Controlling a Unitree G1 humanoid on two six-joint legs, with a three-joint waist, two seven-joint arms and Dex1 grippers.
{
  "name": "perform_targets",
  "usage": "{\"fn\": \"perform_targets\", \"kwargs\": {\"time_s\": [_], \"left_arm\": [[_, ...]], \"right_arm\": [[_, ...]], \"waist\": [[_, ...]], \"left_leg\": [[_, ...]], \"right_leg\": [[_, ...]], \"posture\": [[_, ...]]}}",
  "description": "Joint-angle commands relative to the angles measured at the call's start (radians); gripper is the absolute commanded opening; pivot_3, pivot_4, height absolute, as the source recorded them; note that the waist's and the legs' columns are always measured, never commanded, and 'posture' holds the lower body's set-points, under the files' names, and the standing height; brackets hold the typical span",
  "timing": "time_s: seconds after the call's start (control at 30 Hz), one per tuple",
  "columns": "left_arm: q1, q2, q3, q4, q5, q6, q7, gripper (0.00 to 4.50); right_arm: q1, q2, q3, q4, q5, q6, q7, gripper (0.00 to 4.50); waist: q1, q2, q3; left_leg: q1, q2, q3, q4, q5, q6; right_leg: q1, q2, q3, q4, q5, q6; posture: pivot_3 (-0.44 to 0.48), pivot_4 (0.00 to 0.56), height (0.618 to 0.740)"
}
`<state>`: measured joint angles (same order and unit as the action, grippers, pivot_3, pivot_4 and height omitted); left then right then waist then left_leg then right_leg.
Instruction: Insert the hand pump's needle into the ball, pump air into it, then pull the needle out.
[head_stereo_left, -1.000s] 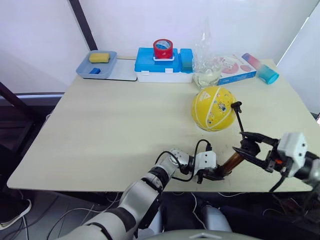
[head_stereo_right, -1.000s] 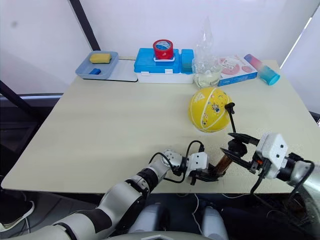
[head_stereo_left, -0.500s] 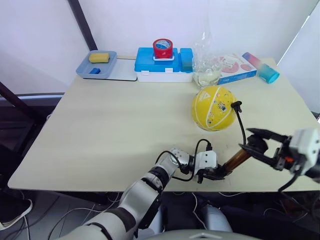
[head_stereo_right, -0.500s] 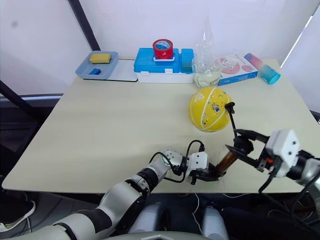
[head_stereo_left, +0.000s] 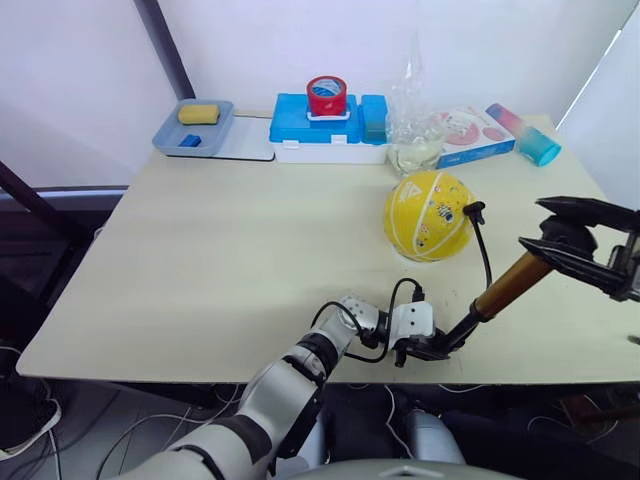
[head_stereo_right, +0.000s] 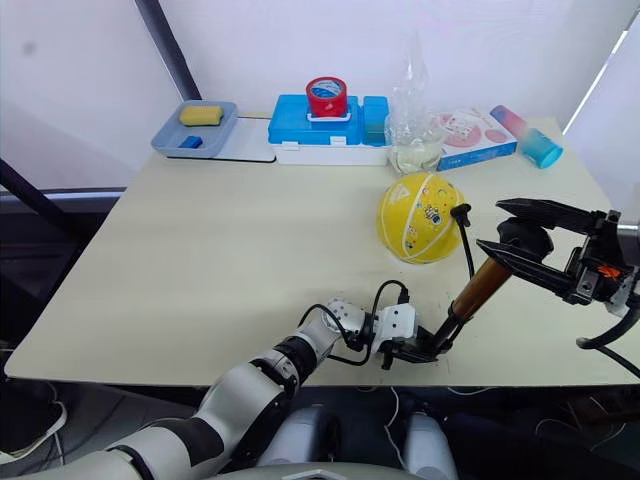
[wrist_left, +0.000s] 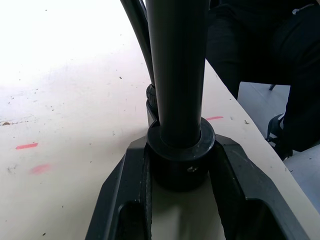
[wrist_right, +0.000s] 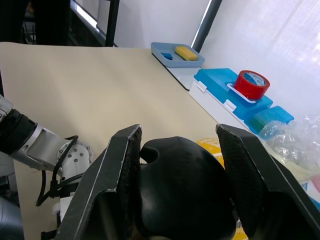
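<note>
The yellow ball rests on the table right of centre. The needle's black fitting sits against the ball's right side, its pin hidden; the thin black hose drops from it toward the pump. The hand pump leans from the front table edge up to the right, a black rod showing below its copper barrel. My left gripper is shut on the pump's black base. My right gripper is shut on the pump's black handle, raised to the right of the ball.
Along the back edge stand a blue tray with a yellow sponge, a blue box carrying a red tape roll, a clear plastic bag, a printed carton and a teal-capped bottle. The table's left half is bare.
My right gripper has risen up and to the right with the pump handle, drawing the pump out longer. The left gripper, the ball and the needle fitting have stayed in place.
</note>
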<state>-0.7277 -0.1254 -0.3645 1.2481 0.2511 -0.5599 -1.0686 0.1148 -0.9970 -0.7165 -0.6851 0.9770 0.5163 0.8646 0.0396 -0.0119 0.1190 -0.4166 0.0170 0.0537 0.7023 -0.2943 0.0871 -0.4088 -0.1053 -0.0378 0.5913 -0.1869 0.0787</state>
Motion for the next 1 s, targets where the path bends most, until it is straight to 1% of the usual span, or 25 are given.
{"fn": "perform_targets", "kwargs": {"time_s": [0.03,0.1,0.2,0.3,0.47,0.57,0.73,0.9,1.0], "left_arm": [[0.024,0.013,-0.028,0.038,0.039,0.017,-0.006,1.11],[0.024,0.013,-0.027,0.038,0.038,0.018,-0.006,1.11],[0.023,0.014,-0.027,0.038,0.039,0.019,-0.005,1.11],[0.022,0.013,-0.027,0.037,0.039,0.019,-0.001,1.11],[0.021,0.012,-0.026,0.037,0.038,0.021,0.004,1.11],[0.021,0.011,-0.025,0.038,0.038,0.021,0.006,1.11],[0.025,0.016,-0.026,0.039,0.040,0.020,0.004,1.11],[0.024,0.015,-0.028,0.040,0.041,0.020,-0.001,1.11],[0.024,0.015,-0.028,0.040,0.041,0.019,-0.002,1.11]], "right_arm": [[0.057,0.080,0.064,-0.018,-0.110,-0.075,0.012,1.91],[0.107,0.115,0.134,-0.004,-0.198,-0.126,0.047,1.91],[0.133,0.160,0.259,0.042,-0.326,-0.227,0.074,1.91],[0.136,0.199,0.355,0.094,-0.419,-0.311,0.085,1.91],[0.157,0.251,0.475,0.183,-0.572,-0.449,0.084,1.91],[0.174,0.262,0.503,0.202,-0.624,-0.514,0.079,1.91],[0.162,0.244,0.421,0.143,-0.572,-0.509,0.057,1.91],[0.127,0.172,0.263,0.019,-0.406,-0.381,0.034,1.91],[0.108,0.137,0.168,-0.024,-0.303,-0.303,0.019,1.90]], "waist": [[0.000,-0.002,0.000],[0.000,-0.003,-0.001],[-0.003,-0.004,-0.002],[-0.002,-0.004,-0.002],[-0.002,-0.004,-0.002],[-0.002,-0.003,-0.003],[-0.002,-0.002,-0.002],[0.000,0.000,-0.001],[0.000,0.000,-0.001]], "left_leg": [[0.000,0.000,0.000,0.000,0.000,0.000],[0.000,0.000,-0.001,0.000,0.000,0.000],[0.002,0.000,0.000,0.000,0.000,0.000],[0.002,0.000,0.000,0.001,0.000,0.000],[0.002,0.000,-0.001,0.001,0.000,0.000],[0.002,0.000,0.000,0.001,0.000,0.000],[0.002,0.000,-0.001,0.001,0.000,0.000],[0.001,0.000,0.000,0.001,0.000,0.000],[0.001,0.000,-0.001,0.001,0.000,0.000]], "right_leg": [[0.000,0.000,0.000,0.000,0.000,0.000],[0.000,0.001,-0.001,0.000,0.000,0.000],[0.001,0.001,0.000,0.000,0.000,0.000],[0.002,0.001,0.000,0.001,0.000,0.000],[0.001,0.002,0.000,0.001,0.000,0.000],[0.001,0.002,0.000,0.001,0.000,0.000],[0.002,0.002,0.000,0.001,0.000,0.000],[0.001,0.001,0.000,0.001,0.000,0.000],[0.001,0.001,-0.001,0.001,0.000,0.000]], "posture": [[0.000,0.150,0.737],[0.000,0.150,0.737],[0.000,0.150,0.737],[0.000,0.150,0.737],[0.000,0.150,0.737],[0.000,0.150,0.737],[0.000,0.150,0.737],[0.000,0.150,0.737],[0.000,0.150,0.737]]}}
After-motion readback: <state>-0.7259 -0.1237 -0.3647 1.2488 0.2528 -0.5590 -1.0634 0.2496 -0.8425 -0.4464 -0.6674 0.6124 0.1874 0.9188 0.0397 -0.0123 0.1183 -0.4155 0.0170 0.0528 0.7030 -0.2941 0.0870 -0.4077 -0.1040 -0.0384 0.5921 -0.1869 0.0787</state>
